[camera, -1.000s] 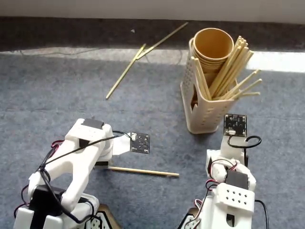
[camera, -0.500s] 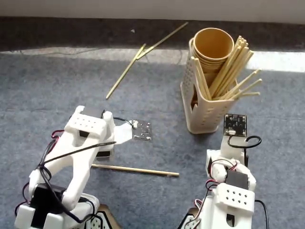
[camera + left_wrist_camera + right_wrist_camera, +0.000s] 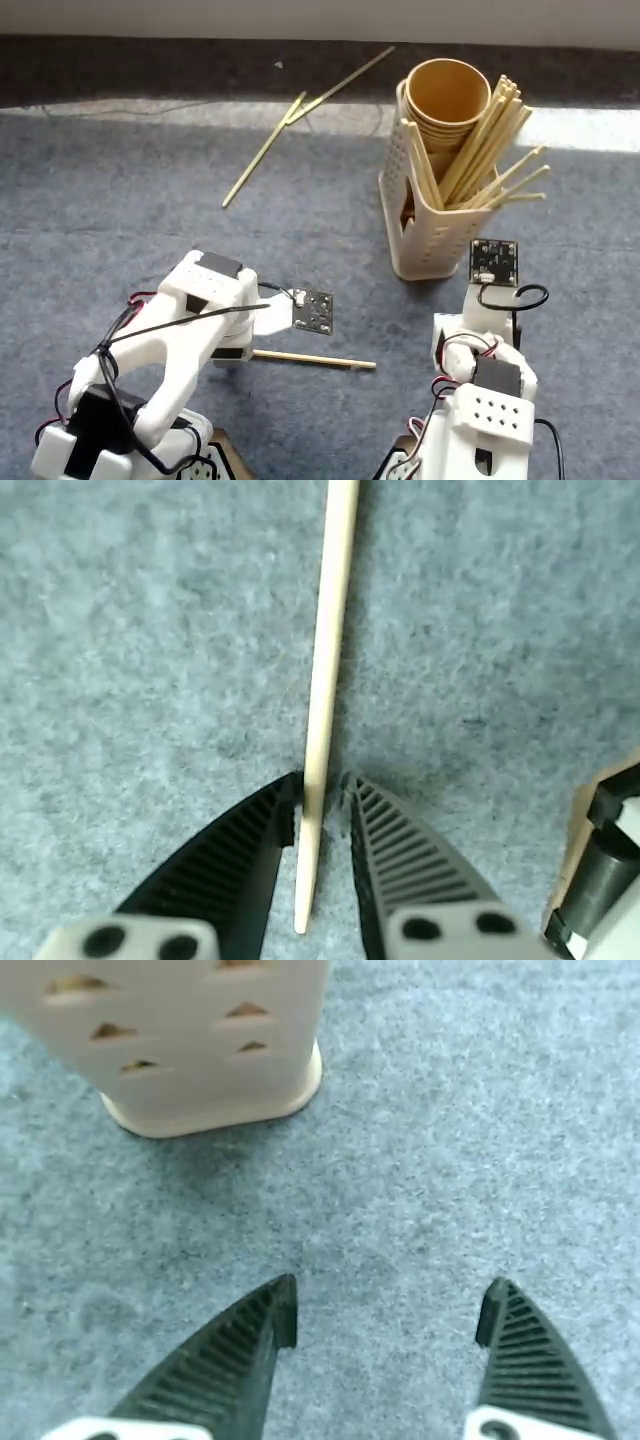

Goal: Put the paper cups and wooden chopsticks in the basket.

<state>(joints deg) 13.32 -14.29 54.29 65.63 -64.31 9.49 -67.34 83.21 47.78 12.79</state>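
While one wooden chopstick (image 3: 325, 680) lies flat on the grey carpet (image 3: 120, 200), the L claw (image 3: 320, 790) straddles it near its end.
Detail: claw's two ribbed fingers (image 3: 250, 850) sit part open on either side of the stick, w/ a short stub poking back past the tips. In the high view the stick's free end runs out toward the R arm (image 3: 490, 370) from under the L arm (image 3: 190, 320). The basket (image 3: 425, 250) stands upright beyond, w/ stacked paper cups (image 3: 445, 95) and a bundle of chopsticks (image 3: 480, 150) leaning out of it. Two more loose sticks (image 3: 265, 150) lie far off by the carpet's back edge. R claw (image 3: 385, 1310) is spread wide over bare carpet, just short of the basket's base.
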